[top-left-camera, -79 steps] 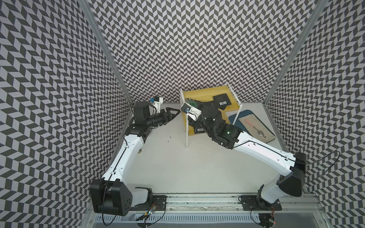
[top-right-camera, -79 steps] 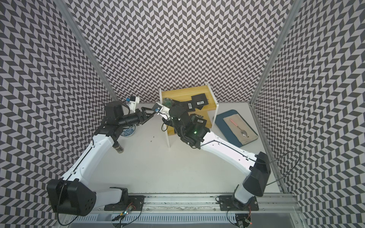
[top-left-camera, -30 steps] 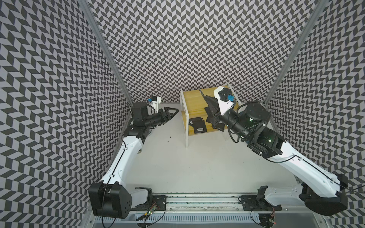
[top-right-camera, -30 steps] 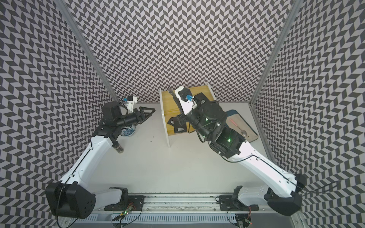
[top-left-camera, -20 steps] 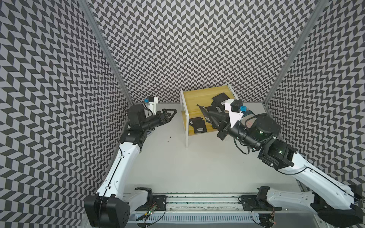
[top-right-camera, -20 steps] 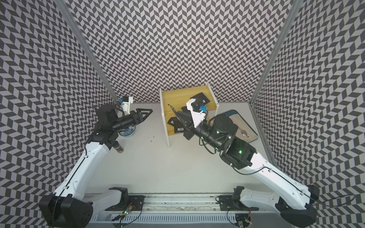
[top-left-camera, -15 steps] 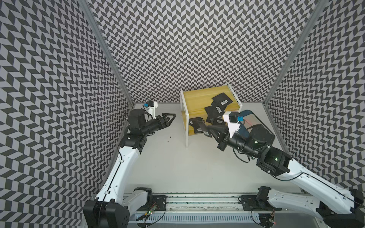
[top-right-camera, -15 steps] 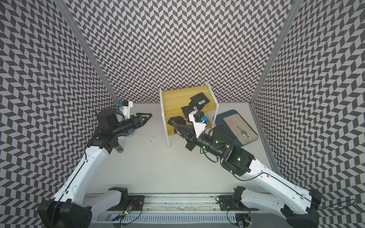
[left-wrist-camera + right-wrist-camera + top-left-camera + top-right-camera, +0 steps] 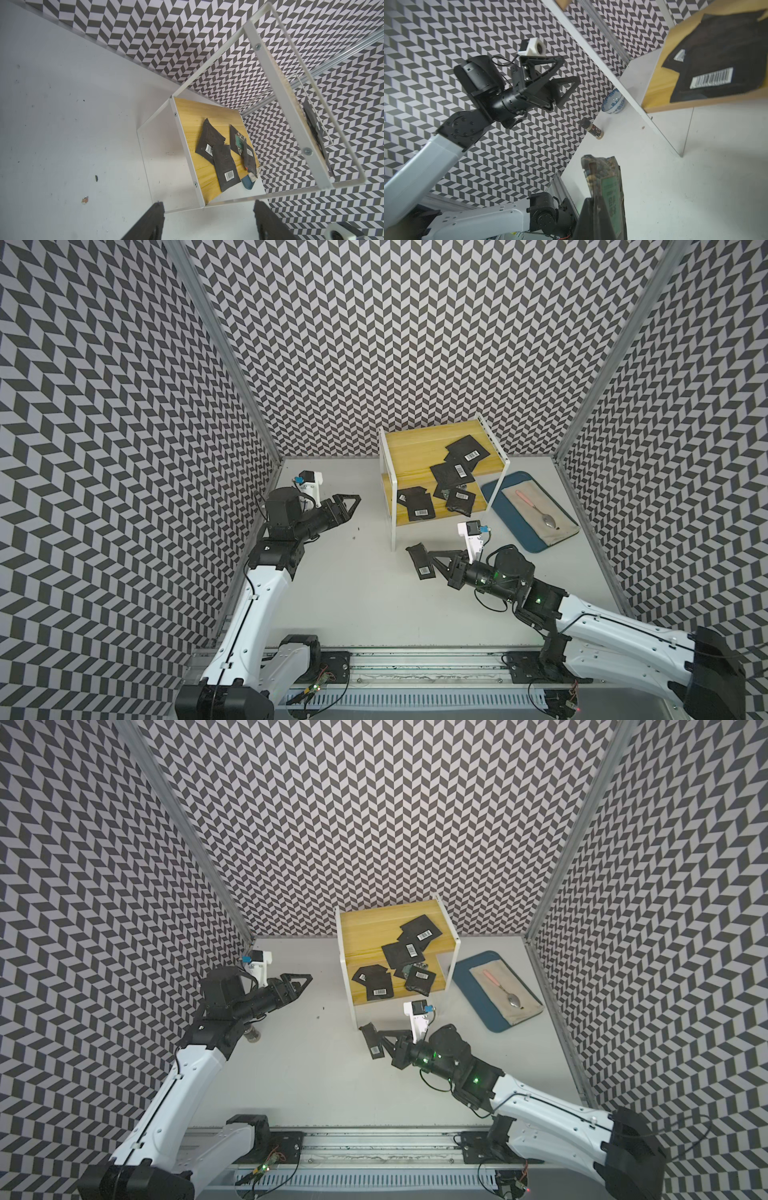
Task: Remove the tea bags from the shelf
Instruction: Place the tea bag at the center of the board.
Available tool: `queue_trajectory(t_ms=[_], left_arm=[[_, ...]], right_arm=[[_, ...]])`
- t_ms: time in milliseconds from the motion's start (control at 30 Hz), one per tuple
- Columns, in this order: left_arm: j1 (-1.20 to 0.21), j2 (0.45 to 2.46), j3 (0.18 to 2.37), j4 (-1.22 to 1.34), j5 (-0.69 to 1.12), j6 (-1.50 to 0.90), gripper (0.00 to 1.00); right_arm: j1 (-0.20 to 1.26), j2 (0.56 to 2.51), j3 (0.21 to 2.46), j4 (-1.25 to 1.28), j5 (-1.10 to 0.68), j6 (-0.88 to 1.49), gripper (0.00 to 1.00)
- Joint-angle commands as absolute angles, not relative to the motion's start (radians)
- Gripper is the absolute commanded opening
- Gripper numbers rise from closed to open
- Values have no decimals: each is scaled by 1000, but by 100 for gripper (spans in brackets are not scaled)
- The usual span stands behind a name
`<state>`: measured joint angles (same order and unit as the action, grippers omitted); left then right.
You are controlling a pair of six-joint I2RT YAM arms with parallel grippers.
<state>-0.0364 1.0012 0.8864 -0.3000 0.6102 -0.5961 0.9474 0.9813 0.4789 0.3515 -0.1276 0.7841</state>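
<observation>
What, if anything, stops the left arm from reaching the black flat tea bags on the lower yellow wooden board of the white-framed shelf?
Probably nothing, so yes. The open left gripper faces the shelf's side, where the thin frame leaves a gap above the lower board; the tea bags lie just inside.

Holds right gripper [image 9: 433, 559] raised, forearm stretched forward, clamped on a tea bag [image 9: 420, 564]; holds left gripper [image 9: 353, 502] raised, level, jaws spread wide.

Tea bags [image 9: 467, 450] lie on both boards of the shelf [image 9: 409, 448], the tray [image 9: 511, 522] sits right of it, and one tea bag [image 9: 420, 562] is before it in the right gripper [image 9: 433, 559]
</observation>
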Motion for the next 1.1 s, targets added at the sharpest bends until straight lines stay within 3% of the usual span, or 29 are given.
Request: queue_trajectory(t_ms=[0, 200, 333, 467, 1067], left_arm=[[-28, 988, 866, -290, 606, -596, 72], [-25, 995, 841, -274, 634, -606, 72], [-25, 999, 829, -264, 646, -609, 72], [-23, 999, 818, -258, 661, -610, 72], [-14, 1006, 785, -219, 676, -620, 72]], right_arm=[[947, 1018, 422, 616, -112, 964, 0], [934, 1123, 306, 835, -54, 1199, 0], [939, 1250, 362, 835, -129, 1225, 0], [940, 1360, 346, 996, -131, 1302, 0], [948, 1684, 428, 1012, -85, 1426, 2]])
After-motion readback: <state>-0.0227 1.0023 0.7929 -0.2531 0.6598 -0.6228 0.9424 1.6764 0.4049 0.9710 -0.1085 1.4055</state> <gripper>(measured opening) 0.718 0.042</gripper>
